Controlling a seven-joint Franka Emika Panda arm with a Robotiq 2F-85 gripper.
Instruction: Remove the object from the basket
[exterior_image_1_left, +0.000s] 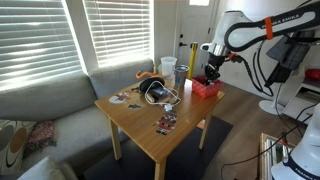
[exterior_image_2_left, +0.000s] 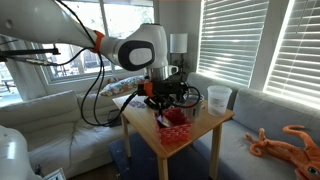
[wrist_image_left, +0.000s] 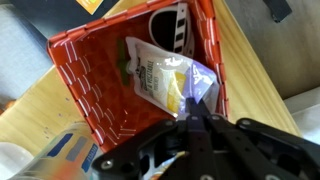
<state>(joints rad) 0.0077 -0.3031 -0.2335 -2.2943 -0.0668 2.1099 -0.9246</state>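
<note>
The red basket (wrist_image_left: 100, 85) fills the wrist view; it stands on the wooden table near an edge in both exterior views (exterior_image_1_left: 206, 89) (exterior_image_2_left: 176, 131). A shiny snack packet (wrist_image_left: 160, 75), yellow, white and purple, lies inside it. My gripper (wrist_image_left: 192, 108) is right over the basket, its fingers shut on the packet's near corner. In both exterior views the gripper (exterior_image_1_left: 210, 73) (exterior_image_2_left: 162, 103) hangs just above the basket, fingertips at the basket's top.
A clear plastic cup (exterior_image_1_left: 168, 67) (exterior_image_2_left: 217, 98) stands behind the basket. Black headphones (exterior_image_1_left: 154, 90), cards (exterior_image_1_left: 165, 124) and small items lie on the table (exterior_image_1_left: 150, 130). An orange octopus toy (exterior_image_2_left: 285, 142) lies on the grey sofa (exterior_image_1_left: 40, 110). Blinds cover the windows.
</note>
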